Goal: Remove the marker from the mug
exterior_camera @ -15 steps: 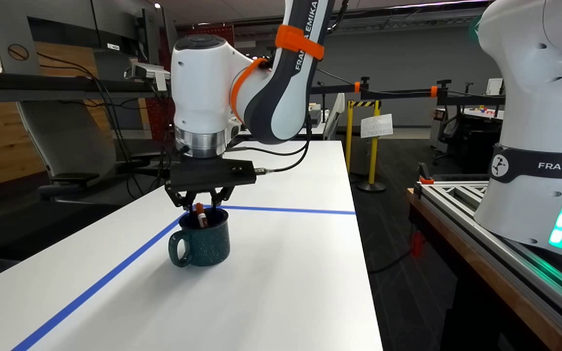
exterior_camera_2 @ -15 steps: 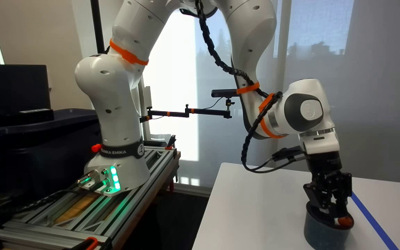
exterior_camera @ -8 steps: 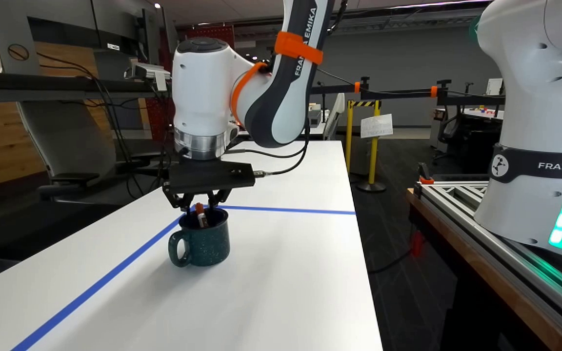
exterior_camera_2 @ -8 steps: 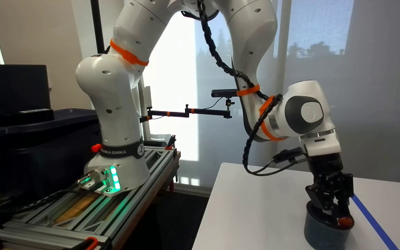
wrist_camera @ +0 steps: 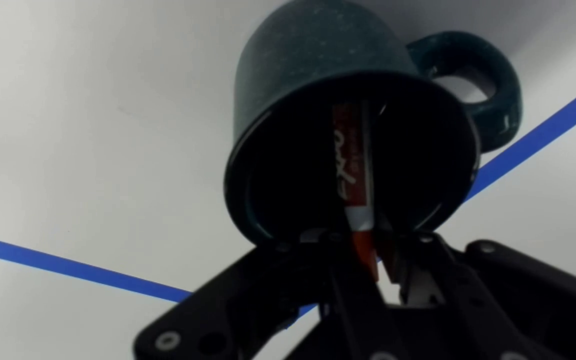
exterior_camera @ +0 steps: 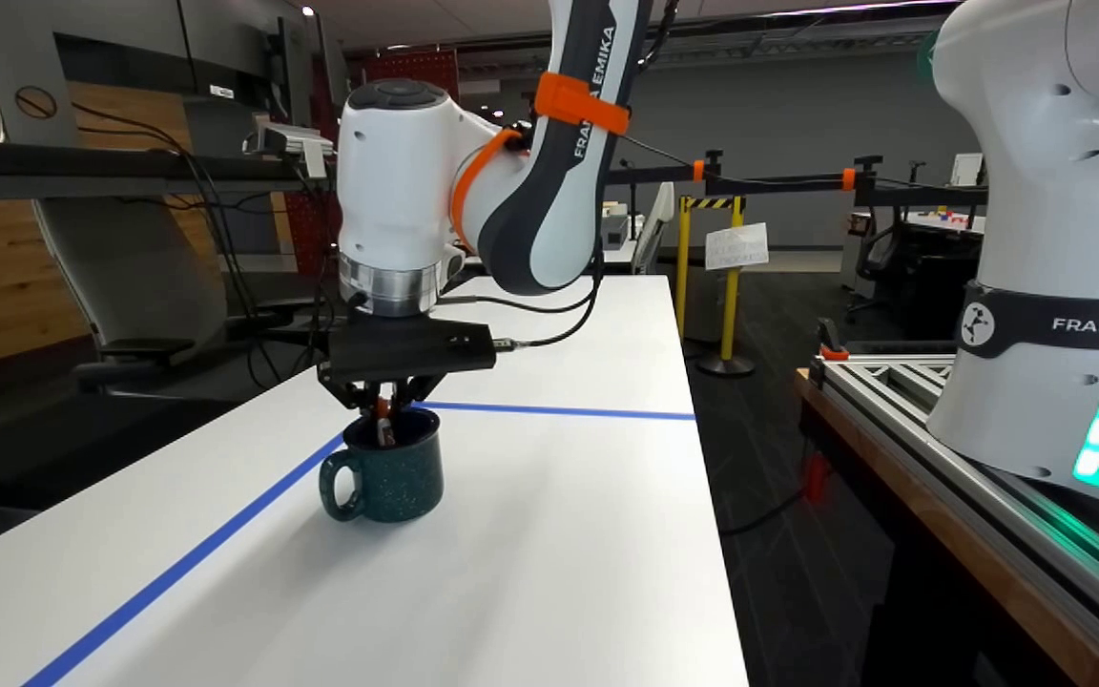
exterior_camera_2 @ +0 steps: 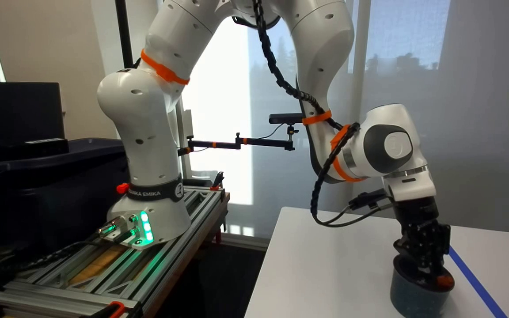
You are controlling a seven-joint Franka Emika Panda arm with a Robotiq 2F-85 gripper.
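one worry: tool (wrist_camera: 372,245) nearly closed around the marker (wrist_camera: 354,170) cap (wrist_camera: 364,247), we can't tell if gripped; lifting might uncap it.

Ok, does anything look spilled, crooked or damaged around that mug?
Nothing stands out. The mug stands upright on the table, with no visible spill or damage. The marker leans inside, orange cap up near the claw. The mug's inner bottom is too dark to judge.

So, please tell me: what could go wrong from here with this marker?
The gripper is at the orange cap of the marker, so the cap might pull off and the rest stay behind. It is also close to the mug; a slanted lift could perhaps drag it.
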